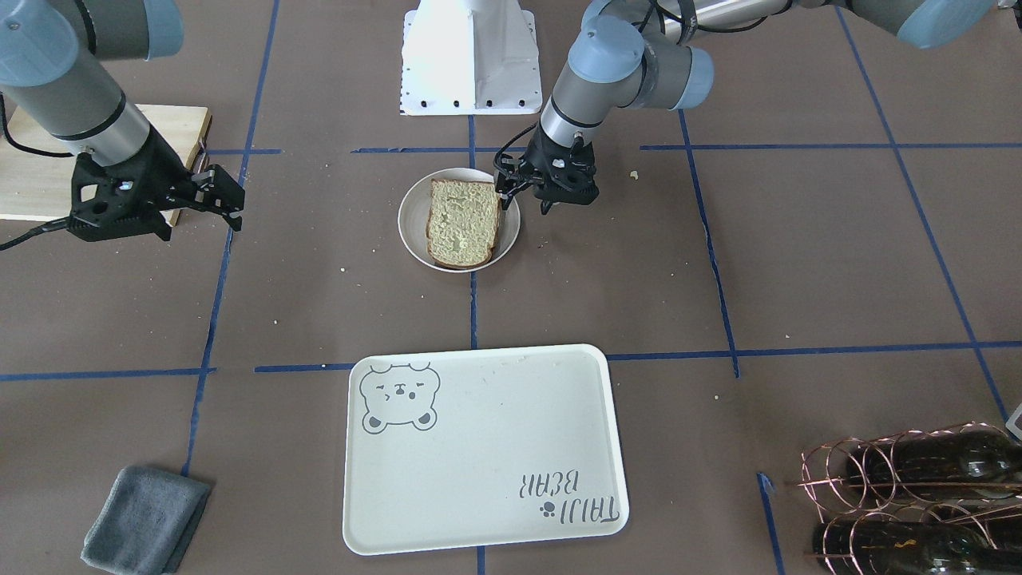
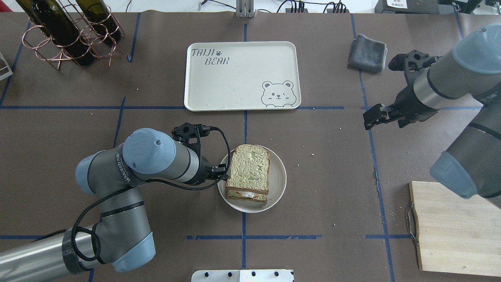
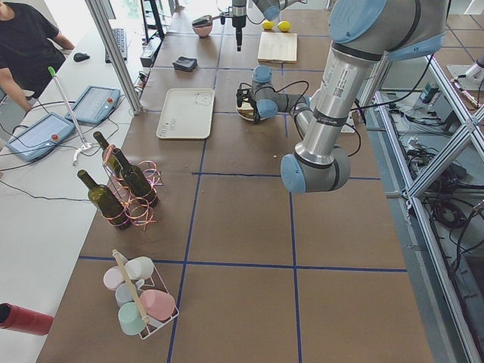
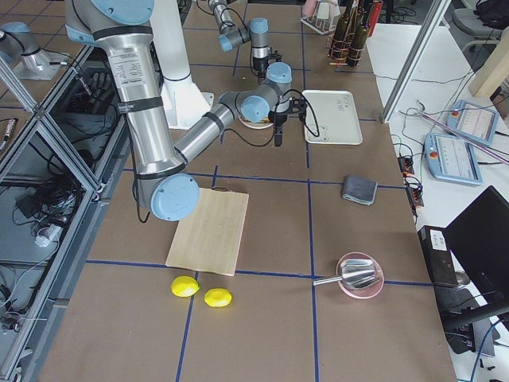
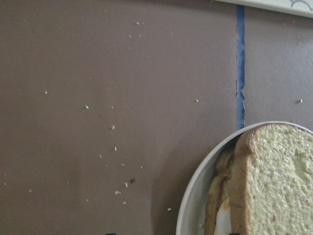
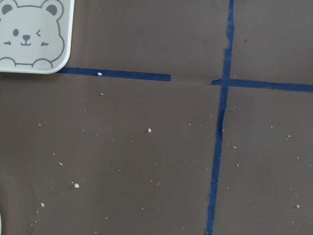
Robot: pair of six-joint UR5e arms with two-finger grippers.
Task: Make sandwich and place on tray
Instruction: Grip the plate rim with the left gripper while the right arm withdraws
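Lying on plate, sandwich long axis twd tray; L gripper, R gripper both open.

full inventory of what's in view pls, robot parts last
sandwich: one, tan bread with white egg between the slices, on the plate
plate: one, white, round, table centre
tray: one, cream with grey bear drawing, beyond the plate, no food on it
cloth: one, grey, folded, far right
cutting board: one, pale wood, near right
wine bottles: three, dark green, far left
lemons: two, yellow, past the cutting board
bowl: one, pink, right end, holds a metal scoop
cups: at least four, pastel, left end
left gripper: one, black, open, at the plate's rim
right gripper: one, black, over bare table at right; open
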